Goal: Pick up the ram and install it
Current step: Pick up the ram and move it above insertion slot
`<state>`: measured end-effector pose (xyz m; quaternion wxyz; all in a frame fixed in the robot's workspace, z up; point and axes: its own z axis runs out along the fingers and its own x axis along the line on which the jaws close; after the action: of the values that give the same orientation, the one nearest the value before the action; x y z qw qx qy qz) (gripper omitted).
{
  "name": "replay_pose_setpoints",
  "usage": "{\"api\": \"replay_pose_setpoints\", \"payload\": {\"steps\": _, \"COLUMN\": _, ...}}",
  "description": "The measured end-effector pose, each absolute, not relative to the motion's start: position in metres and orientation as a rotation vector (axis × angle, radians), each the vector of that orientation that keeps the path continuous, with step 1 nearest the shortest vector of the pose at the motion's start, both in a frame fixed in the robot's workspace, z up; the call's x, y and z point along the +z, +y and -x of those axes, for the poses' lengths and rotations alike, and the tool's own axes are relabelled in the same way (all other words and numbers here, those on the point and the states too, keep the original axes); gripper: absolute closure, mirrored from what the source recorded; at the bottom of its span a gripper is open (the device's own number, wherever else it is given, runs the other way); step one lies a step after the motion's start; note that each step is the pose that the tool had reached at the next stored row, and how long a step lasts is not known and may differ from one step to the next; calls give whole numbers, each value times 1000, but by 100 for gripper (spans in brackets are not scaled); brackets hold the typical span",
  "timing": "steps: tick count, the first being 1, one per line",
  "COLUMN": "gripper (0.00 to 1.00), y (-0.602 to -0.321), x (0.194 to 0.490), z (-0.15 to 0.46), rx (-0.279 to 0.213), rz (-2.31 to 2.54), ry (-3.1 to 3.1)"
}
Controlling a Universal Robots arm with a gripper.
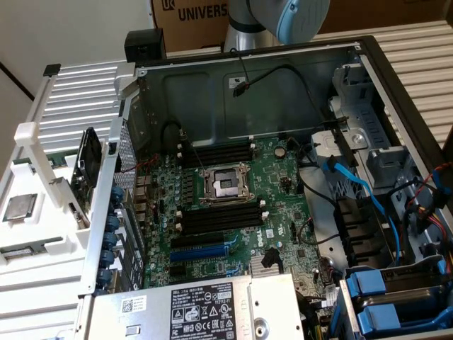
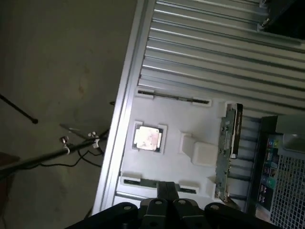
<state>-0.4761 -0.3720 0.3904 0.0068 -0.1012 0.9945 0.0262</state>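
Fingers (image 2: 162,191) are hanging clenched, empty, with the white tray (image 2: 177,119) just ahead holding the ram (image 2: 228,152) and processor chip (image 2: 147,137). Exterior view's showing the motherboard (image 1: 279,212).

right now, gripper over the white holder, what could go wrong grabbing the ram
1. The gripper is shut; coming down like this it could knock the ram instead of straddling it.
2. The ram stands on edge in the white holder, so a skewed grip might tilt it.
3. The processor chip lies nearby, exposed.
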Motion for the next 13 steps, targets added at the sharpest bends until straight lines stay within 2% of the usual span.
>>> {"api": "replay_pose_setpoints", "payload": {"steps": 13, "gripper": 89, "y": -372, "x": 391, "z": 476, "rx": 84, "rz": 733, "ry": 3047}}
